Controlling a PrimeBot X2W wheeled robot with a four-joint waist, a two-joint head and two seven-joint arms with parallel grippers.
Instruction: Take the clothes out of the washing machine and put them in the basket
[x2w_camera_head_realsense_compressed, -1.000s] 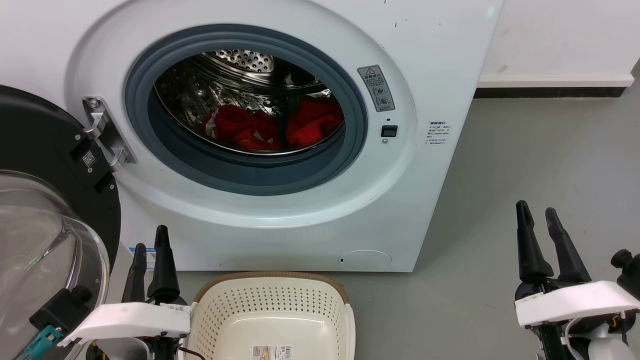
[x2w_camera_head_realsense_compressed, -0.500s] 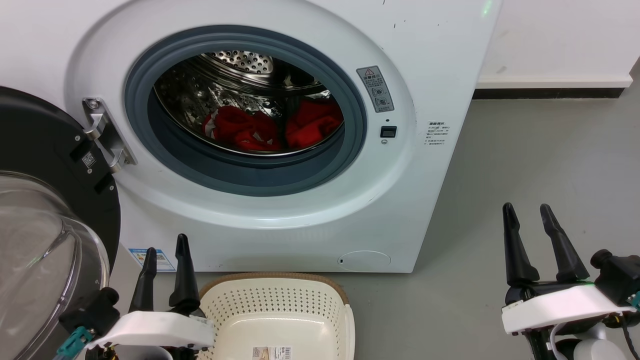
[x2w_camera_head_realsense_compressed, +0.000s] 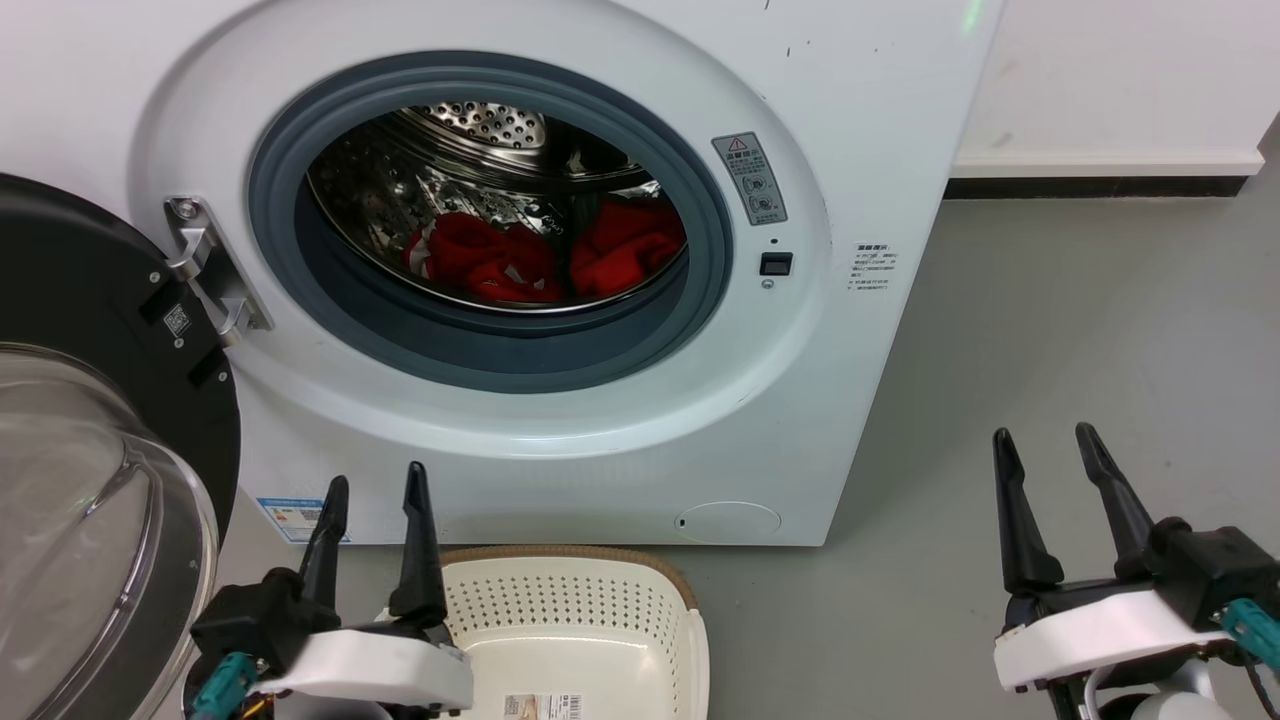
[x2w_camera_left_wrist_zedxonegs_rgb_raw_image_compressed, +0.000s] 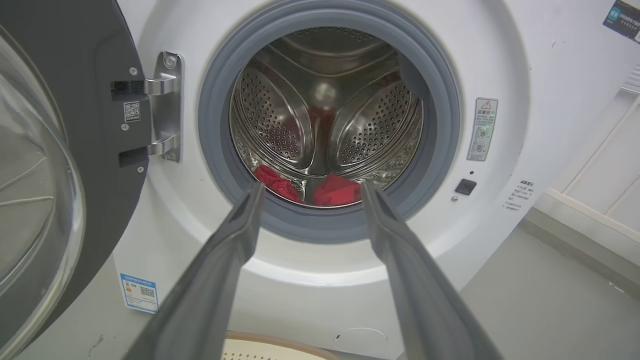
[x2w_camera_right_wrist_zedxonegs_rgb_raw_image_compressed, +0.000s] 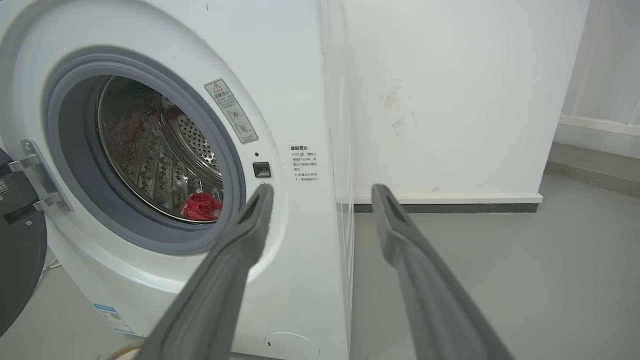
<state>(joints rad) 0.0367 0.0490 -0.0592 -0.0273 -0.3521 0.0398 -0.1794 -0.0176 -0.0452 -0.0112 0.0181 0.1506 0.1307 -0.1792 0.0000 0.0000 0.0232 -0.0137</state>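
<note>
Nothing transferred yet. Both red clothes (x2w_camera_head_realsense_compressed: 545, 255) lie inside the washing machine (x2w_camera_head_realsense_compressed: 560, 440), its door (x2w_camera_head_realsense_compressed: 90, 480) open. The basket (x2w_camera_head_realsense_compressed: 560, 610) stands on the floor (x2w_camera_head_realsense_compressed: 1000, 330) just before it, without garments. Left gripper (x2w_camera_head_realsense_compressed: 377, 475) and right gripper (x2w_camera_head_realsense_compressed: 1042, 433): fingers spread, holding nothing.

Noted the left gripper (x2w_camera_head_realsense_compressed: 377, 473) shifted toward the basket (x2w_camera_head_realsense_compressed: 600, 556), from just left of its rim a second earlier to overlapping its left corner in the head view. Found the jaws still fully open. Recorded the right gripper (x2w_camera_head_realsense_compressed: 1042, 430), right of the basket, drawn somewhat nearer to it, jaws likewise still fully open. Logged a teal connector (x2w_camera_head_realsense_compressed: 1245, 622) newly in view at that wrist, on the side away from the basket.
</note>
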